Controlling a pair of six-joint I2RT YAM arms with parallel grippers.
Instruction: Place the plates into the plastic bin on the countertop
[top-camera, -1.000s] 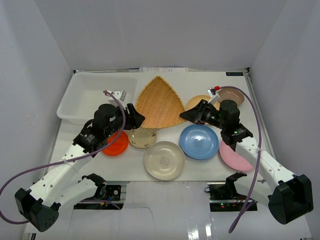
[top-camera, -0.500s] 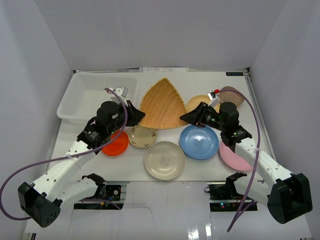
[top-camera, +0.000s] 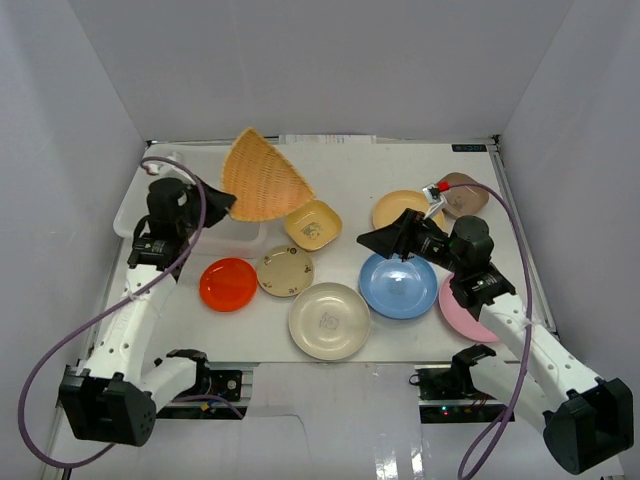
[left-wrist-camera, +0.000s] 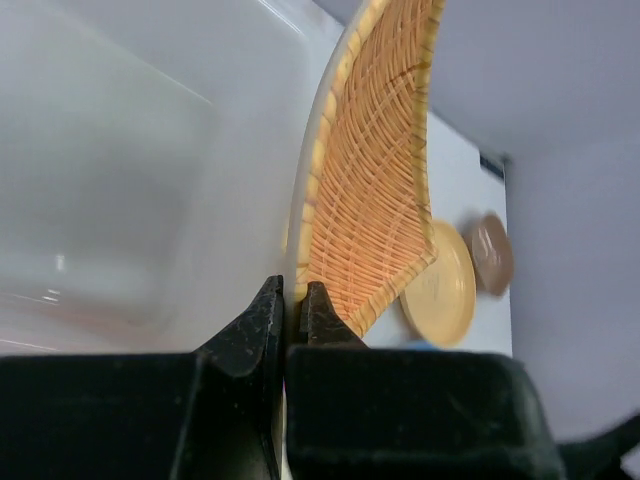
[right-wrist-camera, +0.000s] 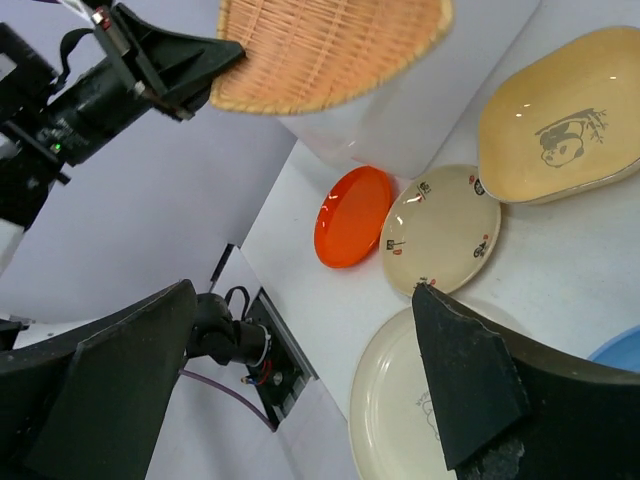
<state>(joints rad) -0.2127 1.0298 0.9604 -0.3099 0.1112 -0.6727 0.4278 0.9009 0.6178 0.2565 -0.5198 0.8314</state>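
Note:
The tan woven fan-shaped plate (top-camera: 262, 178) hangs tilted above the right side of the white plastic bin (top-camera: 128, 215), and my left gripper (top-camera: 218, 205) is shut on its edge. In the left wrist view the left gripper (left-wrist-camera: 292, 300) pinches the woven plate (left-wrist-camera: 370, 180) beside the bin (left-wrist-camera: 120, 180). My right gripper (top-camera: 375, 240) stands open and empty over the countertop, between the yellow square plate (top-camera: 313, 224) and the blue plate (top-camera: 398, 285). In the right wrist view the right gripper (right-wrist-camera: 305, 290) has wide jaws above the large cream plate (right-wrist-camera: 400, 420).
More plates lie on the countertop: red-orange (top-camera: 228, 284), small cream (top-camera: 285, 271), large cream (top-camera: 329, 320), pink (top-camera: 470, 310), yellow-orange (top-camera: 405, 208) and brown (top-camera: 462, 192). Pale grey walls close in the left, back and right.
My left gripper shut on the woven plate and carried it up and left over the bin. The right gripper opened and let it go. The yellow square plate is uncovered.

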